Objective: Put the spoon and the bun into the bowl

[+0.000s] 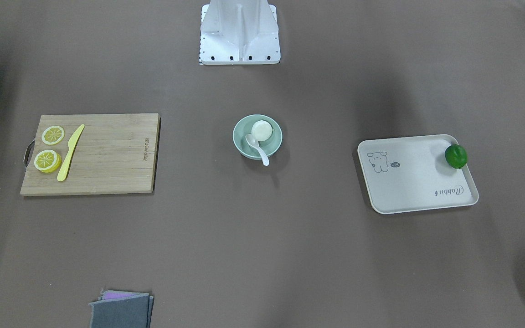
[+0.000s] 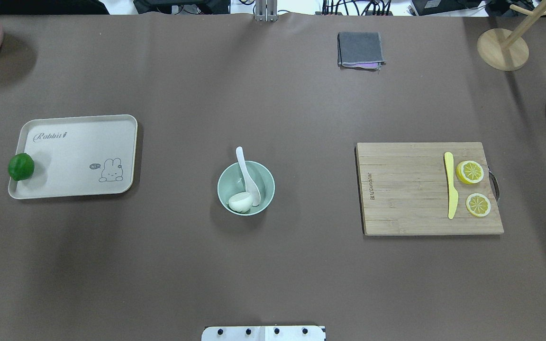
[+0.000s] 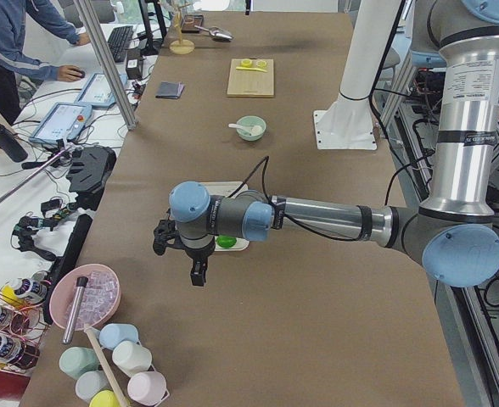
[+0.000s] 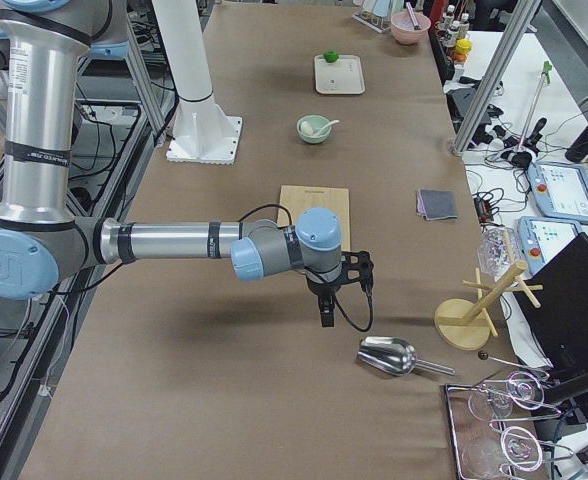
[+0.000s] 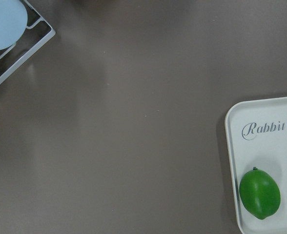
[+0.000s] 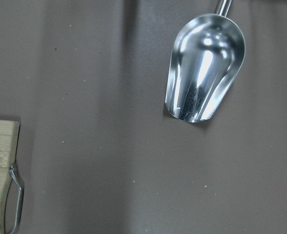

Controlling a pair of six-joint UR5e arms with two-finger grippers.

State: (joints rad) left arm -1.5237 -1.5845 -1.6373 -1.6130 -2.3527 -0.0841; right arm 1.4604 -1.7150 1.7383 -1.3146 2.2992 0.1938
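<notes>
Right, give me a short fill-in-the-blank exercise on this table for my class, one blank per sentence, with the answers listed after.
1. The bun sits in the bowl beside the spoon, whose ____ pokes out over the rim.
2. The cutting board carries a yellow knife and ____ lemon slices.
3. The tray bears a lime and the printed word ____.
Missing words: handle; two; Rabbit.
</notes>
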